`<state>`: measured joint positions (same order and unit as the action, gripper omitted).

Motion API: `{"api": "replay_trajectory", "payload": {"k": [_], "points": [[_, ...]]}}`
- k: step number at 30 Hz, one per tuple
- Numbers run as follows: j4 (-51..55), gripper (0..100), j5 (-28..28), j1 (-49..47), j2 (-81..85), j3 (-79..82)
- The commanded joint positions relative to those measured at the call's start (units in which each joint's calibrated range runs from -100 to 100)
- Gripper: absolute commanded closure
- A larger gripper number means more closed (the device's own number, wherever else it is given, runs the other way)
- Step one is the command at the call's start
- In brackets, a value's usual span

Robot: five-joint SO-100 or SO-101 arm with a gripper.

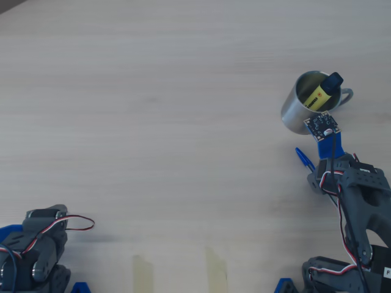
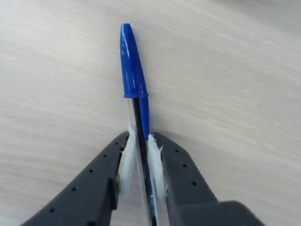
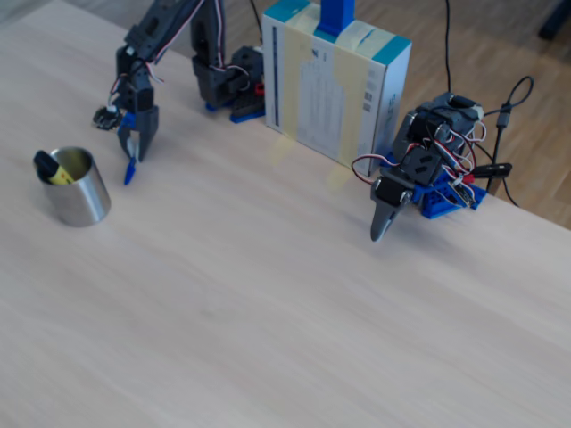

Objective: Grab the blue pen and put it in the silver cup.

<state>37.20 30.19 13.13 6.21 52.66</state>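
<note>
The blue pen [image 2: 136, 113] sat clamped between the gripper [image 2: 141, 162] pads by its clear barrel, cap pointing out, just right of the silver cup [image 3: 78, 189] in the fixed view. Light, stiff, probably slick (grip mid-barrel); a yellow highlighter [image 1: 322, 91] already occupied the cup.

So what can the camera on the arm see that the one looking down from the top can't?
Only the wrist view shows the tool closed on the blue pen, its white pads squeezing the clear barrel. Only the overhead view shows the silver cup with a yellow highlighter inside, and a second arm. Both show the pen and the wooden table.
</note>
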Motion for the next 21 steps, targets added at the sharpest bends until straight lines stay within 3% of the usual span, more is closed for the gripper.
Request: {"api": "replay_trajectory", "payload": {"k": [1, 21], "points": [[-0.3, 98, 0.4, -0.1, 0.5, -0.7], [0.2, 98, 5.1, -2.5, 18.3, 7.3]]}}
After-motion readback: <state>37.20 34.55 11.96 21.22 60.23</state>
